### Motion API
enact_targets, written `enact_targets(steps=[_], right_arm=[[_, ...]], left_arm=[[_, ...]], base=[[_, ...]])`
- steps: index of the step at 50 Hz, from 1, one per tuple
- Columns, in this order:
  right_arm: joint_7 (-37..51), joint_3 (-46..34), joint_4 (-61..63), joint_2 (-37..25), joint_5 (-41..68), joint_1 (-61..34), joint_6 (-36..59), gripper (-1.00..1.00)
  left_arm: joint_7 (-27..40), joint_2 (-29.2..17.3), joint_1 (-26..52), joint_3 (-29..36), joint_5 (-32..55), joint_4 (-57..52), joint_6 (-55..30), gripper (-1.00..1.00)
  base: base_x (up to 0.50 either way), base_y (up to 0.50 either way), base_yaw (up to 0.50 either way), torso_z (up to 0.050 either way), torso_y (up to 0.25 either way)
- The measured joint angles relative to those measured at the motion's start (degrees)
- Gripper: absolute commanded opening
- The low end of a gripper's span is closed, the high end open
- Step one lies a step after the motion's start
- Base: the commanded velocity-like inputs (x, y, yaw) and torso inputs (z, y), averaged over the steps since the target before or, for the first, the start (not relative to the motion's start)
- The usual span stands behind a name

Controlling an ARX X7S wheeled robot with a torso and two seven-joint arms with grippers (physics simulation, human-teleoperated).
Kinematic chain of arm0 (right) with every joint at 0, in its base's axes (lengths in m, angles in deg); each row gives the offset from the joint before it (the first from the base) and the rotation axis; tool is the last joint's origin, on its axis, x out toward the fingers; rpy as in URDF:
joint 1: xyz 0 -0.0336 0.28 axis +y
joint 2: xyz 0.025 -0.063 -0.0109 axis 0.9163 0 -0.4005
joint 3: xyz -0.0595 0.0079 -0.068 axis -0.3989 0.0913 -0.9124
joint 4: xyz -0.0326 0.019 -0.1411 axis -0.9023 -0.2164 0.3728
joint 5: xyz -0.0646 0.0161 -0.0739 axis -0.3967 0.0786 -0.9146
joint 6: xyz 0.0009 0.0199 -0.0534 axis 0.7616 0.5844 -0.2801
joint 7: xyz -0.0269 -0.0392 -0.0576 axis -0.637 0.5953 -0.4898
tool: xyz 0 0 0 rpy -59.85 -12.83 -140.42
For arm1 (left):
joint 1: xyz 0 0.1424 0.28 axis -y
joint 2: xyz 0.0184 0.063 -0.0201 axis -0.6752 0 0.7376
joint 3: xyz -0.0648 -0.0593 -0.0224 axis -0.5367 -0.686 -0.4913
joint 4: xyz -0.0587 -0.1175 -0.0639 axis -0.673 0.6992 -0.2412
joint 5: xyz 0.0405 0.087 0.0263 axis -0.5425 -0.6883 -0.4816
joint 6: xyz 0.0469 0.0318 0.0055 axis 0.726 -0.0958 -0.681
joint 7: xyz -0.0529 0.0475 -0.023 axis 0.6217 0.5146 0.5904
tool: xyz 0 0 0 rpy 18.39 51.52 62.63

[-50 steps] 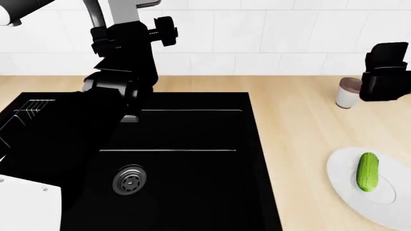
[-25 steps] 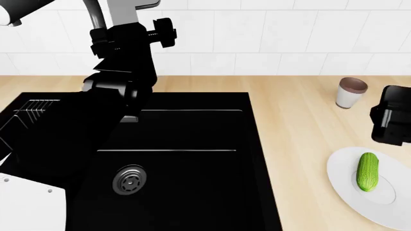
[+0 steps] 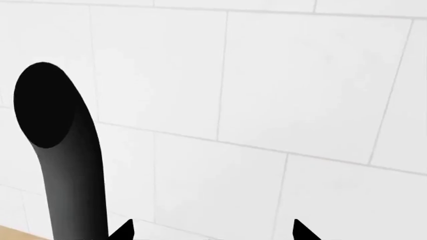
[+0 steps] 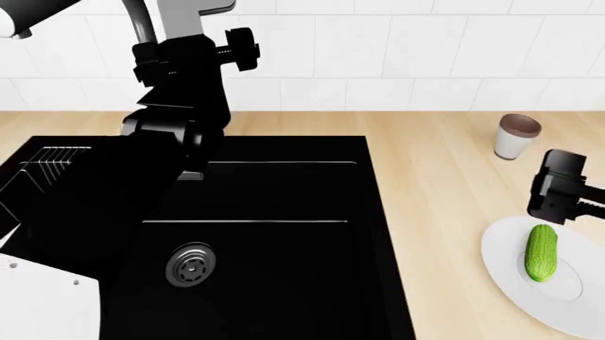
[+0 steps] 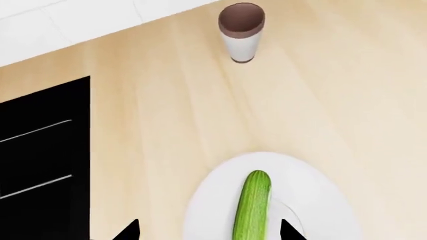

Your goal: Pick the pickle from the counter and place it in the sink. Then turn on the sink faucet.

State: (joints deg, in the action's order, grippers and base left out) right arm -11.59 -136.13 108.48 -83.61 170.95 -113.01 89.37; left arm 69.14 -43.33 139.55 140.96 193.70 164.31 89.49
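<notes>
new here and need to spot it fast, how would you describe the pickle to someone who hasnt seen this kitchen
Right of the black sink, on the beige counter, lies a white plate. The pickle rests on it: small, oblong, bright green, unlike the white, brown-rimmed cup farther back.

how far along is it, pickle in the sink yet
Not yet. Nothing is finished: the pickle lies on the white plate on the counter, and the sink holds nothing. In hand: the right gripper hangs open above the pickle, not touching it. Left: grasp it, drop it in the sink, then turn on the faucet, where the left gripper waits.
</notes>
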Motion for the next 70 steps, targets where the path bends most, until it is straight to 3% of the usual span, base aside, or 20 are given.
enact_targets(steps=[25, 70], right_arm=[[-6.07, -3.61, -2.55, -0.89, -7.83, 6.41, -2.29, 1.0], [-10.75, -7.14, -7.25, 2.85, -14.62, 12.16, -2.89, 1.0]], left_arm=[[-0.45, 0.0, -0.15, 2.12, 2.33, 0.0, 0.36, 1.0], [-1.23, 0.0, -0.38, 5.96, 6.36, 0.0, 1.33, 1.0]], base=[[0.0, 0.0, 0.0, 0.0, 0.0], [0.0, 0.0, 0.0, 0.0, 0.0]])
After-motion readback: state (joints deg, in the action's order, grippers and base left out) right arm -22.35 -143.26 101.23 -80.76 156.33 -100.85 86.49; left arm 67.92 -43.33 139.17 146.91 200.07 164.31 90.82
